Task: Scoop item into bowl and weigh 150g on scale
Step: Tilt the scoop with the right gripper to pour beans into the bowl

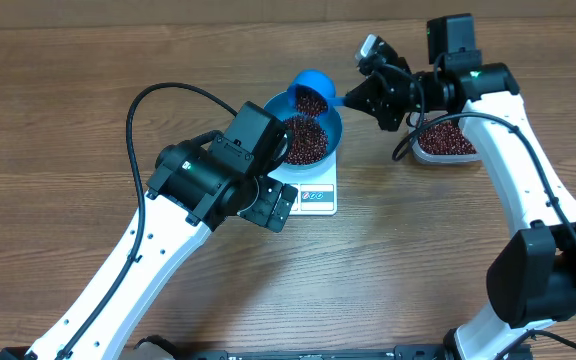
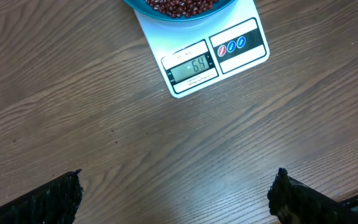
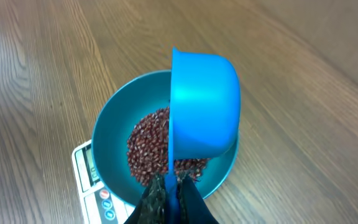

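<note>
The beans (image 3: 148, 146) lie mostly just ahead of my right gripper (image 3: 171, 198), as a loose maroon heap in the bottom of the bowl (image 3: 107, 124). The two fingers are pressed together on the thin handle (image 3: 171, 182) of the blue scoop (image 3: 204, 106). I pinch it at the very end, and the cup stands out in front of the fingertips, over the bowl. The cup is rolled on its side, so its mouth faces sideways and down toward the heap. The overhead view shows some beans at its lip. I judge that it is held this way so the beans slide out slowly and not all at once. The long axis of the scoop runs from the fingertips straight forward along the handle. The heap itself is roundish and points nowhere, and single beans are too small to tell their direction.

Under the bowl sits the scale (image 2: 244, 50), so each pour is weighed at once. My left gripper (image 2: 176, 196) is spread wide and holds nothing. Between its fingers is only bare table (image 2: 73, 112). Farther ahead of them is the display (image 2: 191, 65), which reads 64 as far as I can see. I think this arm is parked there to watch it, and more beans are needed. Behind the right fingers, the clear tub (image 1: 446, 140) holds the supply.
</note>
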`<state>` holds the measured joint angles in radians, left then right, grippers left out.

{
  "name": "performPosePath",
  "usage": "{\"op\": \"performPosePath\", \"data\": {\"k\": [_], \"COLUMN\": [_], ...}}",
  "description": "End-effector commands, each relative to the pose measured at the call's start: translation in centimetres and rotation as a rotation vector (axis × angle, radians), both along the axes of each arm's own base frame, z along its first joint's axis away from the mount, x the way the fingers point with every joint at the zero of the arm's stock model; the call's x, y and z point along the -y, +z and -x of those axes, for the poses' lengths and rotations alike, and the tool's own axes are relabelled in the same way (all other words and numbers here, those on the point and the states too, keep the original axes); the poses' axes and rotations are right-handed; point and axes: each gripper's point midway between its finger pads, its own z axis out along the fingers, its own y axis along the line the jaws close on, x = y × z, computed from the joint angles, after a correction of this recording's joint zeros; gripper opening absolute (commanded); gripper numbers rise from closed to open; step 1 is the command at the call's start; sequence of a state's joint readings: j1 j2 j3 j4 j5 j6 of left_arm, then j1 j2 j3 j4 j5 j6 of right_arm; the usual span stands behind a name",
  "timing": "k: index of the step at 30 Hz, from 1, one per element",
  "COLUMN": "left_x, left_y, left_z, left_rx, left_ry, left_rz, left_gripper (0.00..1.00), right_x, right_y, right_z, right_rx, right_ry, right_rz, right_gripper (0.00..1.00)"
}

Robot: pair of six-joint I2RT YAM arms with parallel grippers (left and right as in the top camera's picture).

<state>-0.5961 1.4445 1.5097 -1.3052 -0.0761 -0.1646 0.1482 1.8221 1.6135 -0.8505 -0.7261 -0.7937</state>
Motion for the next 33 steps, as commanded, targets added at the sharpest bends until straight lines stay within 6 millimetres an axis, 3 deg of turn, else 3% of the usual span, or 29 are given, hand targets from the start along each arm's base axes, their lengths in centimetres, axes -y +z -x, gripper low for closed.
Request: {"op": "performPosePath", "data": {"k": [1,13,26,33], "left_x": [0.0,0.0,0.0,0.0], "left_y": [-0.2,-0.2,-0.2,-0.2], "left_z": [0.0,0.0,0.0,0.0], "left_rx": [0.000,0.000,0.000,0.000], "left_ry": [0.004,0.004,0.004,0.004], "left_rz": [-0.008,-0.008,-0.008,-0.008], "left_gripper": [1.00,1.00,1.00,1.00], "right_x": [-0.4,-0.5,-2.0,-2.2], "right_y": [2.4,2.1,0.9,0.7], "right_z": [0.4,0.6,1.3,1.4], "right_rx": [0.093,0.124,0.177,0.180], "right_ry": [0.017,-0.019,-0.045,-0.052], "right_rz": [0.037,0.162,0.369,0.393], "right_gripper": [0.04,0.04,0.04,0.04]}}
